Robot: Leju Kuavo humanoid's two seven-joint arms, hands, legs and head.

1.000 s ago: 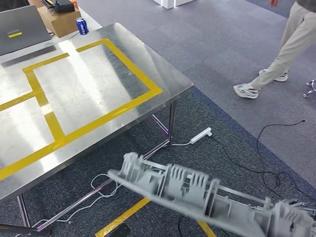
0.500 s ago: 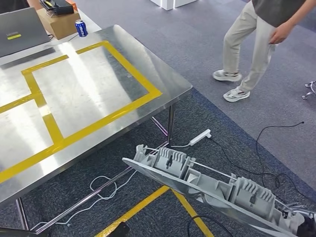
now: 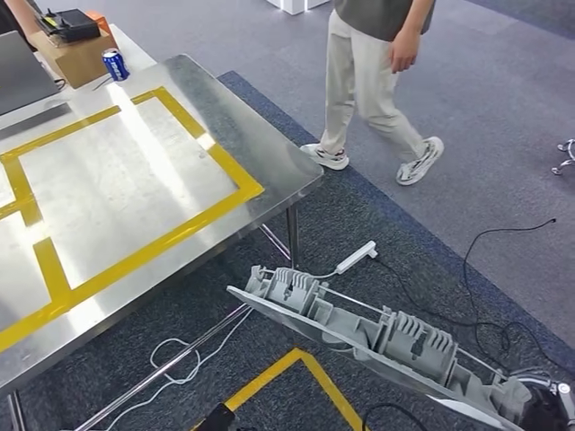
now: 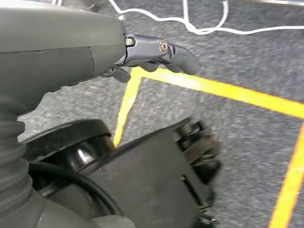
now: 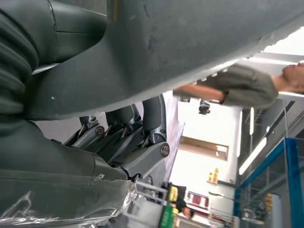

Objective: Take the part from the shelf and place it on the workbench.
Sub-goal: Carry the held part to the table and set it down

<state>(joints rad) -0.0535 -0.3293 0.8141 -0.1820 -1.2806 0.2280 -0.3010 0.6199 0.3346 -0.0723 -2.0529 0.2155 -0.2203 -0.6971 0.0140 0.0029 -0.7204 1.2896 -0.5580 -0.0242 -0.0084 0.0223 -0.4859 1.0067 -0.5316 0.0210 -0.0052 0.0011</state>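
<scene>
The part [image 3: 366, 337] is a long grey ribbed plastic moulding. It hangs slanted over the carpet, in front of the workbench's near right corner. Its lower right end sits in my right hand [image 3: 548, 409] at the picture's bottom right. In the right wrist view my right hand [image 5: 125, 142] has its dark fingers [image 5: 150, 118] curled under the part [image 5: 179, 42]. The workbench [image 3: 136, 180] is a steel table marked with yellow tape rectangles, at the left. My left hand [image 4: 107, 52] hangs over the floor with its fingers [image 4: 165, 50] stretched out, holding nothing.
A person [image 3: 369, 81] walks across the carpet beyond the table's right corner. A blue can [image 3: 115, 65], a cardboard box [image 3: 75, 49] and a laptop [image 3: 23, 76] stand at the bench's far edge. A power strip [image 3: 358, 257], cables [image 3: 488, 296] and yellow floor tape [image 3: 305, 368] lie on the floor.
The camera has swung, so the table sits further left in the picture. The person has walked leftward towards the table. The part stays in my right hand, its free end a little higher than at first.
</scene>
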